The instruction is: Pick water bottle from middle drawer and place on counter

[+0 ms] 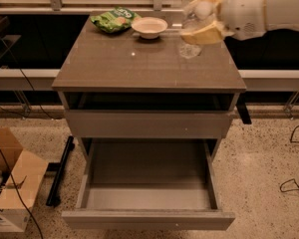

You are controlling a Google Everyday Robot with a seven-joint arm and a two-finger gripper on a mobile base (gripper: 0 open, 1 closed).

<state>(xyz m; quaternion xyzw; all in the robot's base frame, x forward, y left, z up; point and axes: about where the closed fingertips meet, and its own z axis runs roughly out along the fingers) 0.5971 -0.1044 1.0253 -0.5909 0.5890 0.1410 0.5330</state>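
Note:
The water bottle (190, 48), clear plastic, stands upright at the back right of the counter (139, 63). Its base is at or just above the surface. My gripper (203, 28) reaches in from the right, and its yellowish fingers are shut around the bottle's upper part, hiding the cap. The middle drawer (148, 193) is pulled fully out low in the view, and its grey floor is bare.
A white bowl (149, 27) and a green snack bag (113, 20) lie at the back of the counter, left of the bottle. A shallower drawer (149, 124) is closed above the open one. Cardboard boxes (10, 183) and cables sit on the floor at left.

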